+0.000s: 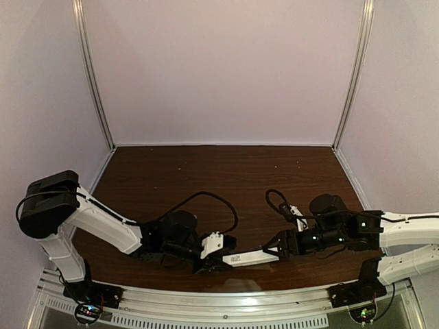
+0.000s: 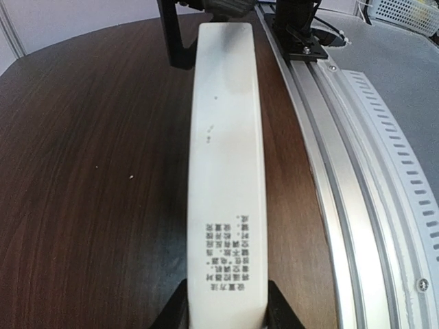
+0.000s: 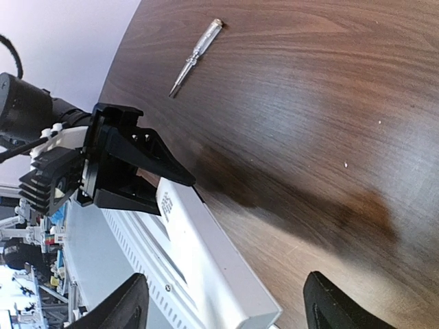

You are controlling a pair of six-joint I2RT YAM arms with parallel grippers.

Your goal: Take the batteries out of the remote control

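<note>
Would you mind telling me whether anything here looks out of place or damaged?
Nothing stands out. The remote control looks intact and closed, clamped at one end by the left gripper, its other end inside the open right gripper. The screwdriver lies flat on the table, apart from both.

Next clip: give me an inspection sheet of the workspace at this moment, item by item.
Surface: dark wood-grain table, a few pale specks.
Job's things: remote control, white, printed label showing, spanning between both grippers; batteries, nothing seen.
Clutter: screwdriver lying alone on the table.
Grippers: left gripper shut on one end of the remote control; right gripper open, fingers either side of the other end.
Cables: black cables looping above both wrists.
Surroundings: pale walls; metal rail along the near edge.
</note>
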